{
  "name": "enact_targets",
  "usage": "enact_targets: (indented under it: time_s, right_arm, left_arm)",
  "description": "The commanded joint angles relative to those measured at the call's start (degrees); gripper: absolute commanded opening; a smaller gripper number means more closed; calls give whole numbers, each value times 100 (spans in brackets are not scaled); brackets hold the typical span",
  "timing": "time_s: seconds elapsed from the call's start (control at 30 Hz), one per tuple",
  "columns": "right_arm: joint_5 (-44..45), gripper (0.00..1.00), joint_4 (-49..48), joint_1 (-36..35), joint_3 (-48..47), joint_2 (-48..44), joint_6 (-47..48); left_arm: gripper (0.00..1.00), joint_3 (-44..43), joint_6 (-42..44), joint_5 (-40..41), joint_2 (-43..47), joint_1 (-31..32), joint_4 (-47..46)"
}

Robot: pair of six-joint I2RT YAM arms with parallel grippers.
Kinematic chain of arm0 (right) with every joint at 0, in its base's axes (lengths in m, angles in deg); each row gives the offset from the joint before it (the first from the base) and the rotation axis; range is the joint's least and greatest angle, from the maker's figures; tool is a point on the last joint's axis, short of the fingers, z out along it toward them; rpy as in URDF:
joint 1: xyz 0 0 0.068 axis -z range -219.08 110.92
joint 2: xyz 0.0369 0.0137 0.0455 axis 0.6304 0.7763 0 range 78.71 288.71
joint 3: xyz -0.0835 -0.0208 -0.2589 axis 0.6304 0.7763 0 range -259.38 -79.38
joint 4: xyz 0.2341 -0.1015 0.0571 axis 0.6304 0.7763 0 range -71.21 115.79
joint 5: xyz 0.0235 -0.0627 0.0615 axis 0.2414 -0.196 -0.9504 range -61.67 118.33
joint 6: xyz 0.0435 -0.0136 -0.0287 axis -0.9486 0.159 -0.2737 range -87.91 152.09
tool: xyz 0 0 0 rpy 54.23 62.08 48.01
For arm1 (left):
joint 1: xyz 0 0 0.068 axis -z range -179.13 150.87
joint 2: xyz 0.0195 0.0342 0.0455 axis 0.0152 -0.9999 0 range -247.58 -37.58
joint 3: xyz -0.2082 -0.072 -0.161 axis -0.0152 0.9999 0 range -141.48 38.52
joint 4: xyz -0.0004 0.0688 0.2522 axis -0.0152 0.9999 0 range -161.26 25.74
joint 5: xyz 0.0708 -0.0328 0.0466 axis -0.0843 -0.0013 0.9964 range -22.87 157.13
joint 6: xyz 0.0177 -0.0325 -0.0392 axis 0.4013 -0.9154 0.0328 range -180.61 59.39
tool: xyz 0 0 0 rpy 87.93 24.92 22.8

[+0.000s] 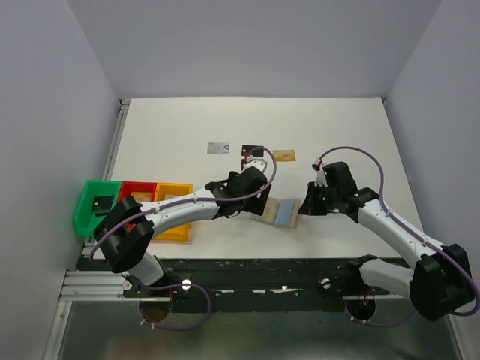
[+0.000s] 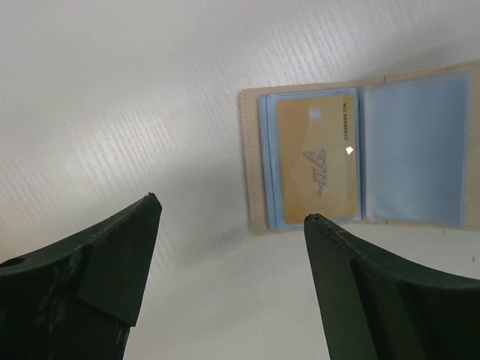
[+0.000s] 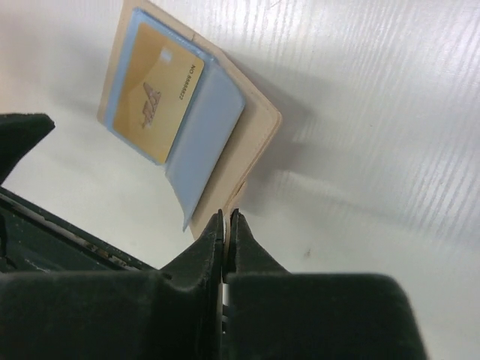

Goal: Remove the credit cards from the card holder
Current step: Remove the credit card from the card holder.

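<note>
The card holder (image 1: 279,213) lies open on the white table, tan outside and light blue inside. One gold credit card (image 2: 315,157) sits in its left panel (image 3: 156,94); the other panel (image 2: 416,150) shows no card. My right gripper (image 3: 226,215) is shut on the holder's tan edge (image 3: 251,142) and stands at its right side (image 1: 304,208). My left gripper (image 2: 232,208) hangs open just short of the holder's near left corner, touching nothing (image 1: 259,204). Farther back on the table lie a silver-grey card (image 1: 218,147), a black card (image 1: 253,151) and a gold card (image 1: 284,155).
Green (image 1: 84,217), red (image 1: 136,187) and yellow (image 1: 174,229) bins stand in a row at the left, beside my left arm. A small black object (image 1: 100,204) lies in the green bin. Grey walls close the table on three sides.
</note>
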Motion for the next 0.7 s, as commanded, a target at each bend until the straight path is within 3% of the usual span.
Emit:
enact_targets:
  time_s: [0.0, 0.1, 0.2, 0.3, 0.43, 0.47, 0.5, 0.57, 0.67]
  right_arm:
    - [543, 21, 496, -28, -485, 219, 139]
    - [938, 55, 741, -28, -696, 184, 166]
    - [1317, 69, 1005, -28, -1012, -9, 306]
    - [1414, 72, 902, -28, -1163, -254, 298]
    - [740, 67, -300, -19, -655, -667, -429]
    - [398, 63, -765, -2, -418, -764, -728]
    - [20, 60, -1213, 7, -242, -783, -931]
    - [-562, 60, -1761, 16, -117, -573, -1178]
    - [-1001, 54, -1832, 25, -205, 94, -1424]
  left_arm:
    - [90, 297, -218, 155, 277, -36, -94]
    - [87, 429, -219, 181, 505, -89, -190]
    - [83, 509, -140, 129, 742, -159, -427]
    - [77, 649, -52, -353, 935, -264, -1014]
    - [56, 1228, -156, -1407, 1191, -501, -2673]
    - [45, 1430, -296, -1618, 1217, -580, -3235]
    - [27, 1580, -437, -1951, 1217, -677, -3615]
    - [1, 1747, -753, -2697, 1087, -940, -4205]
    - [0, 1520, -913, -3569, 683, -1126, -4296]
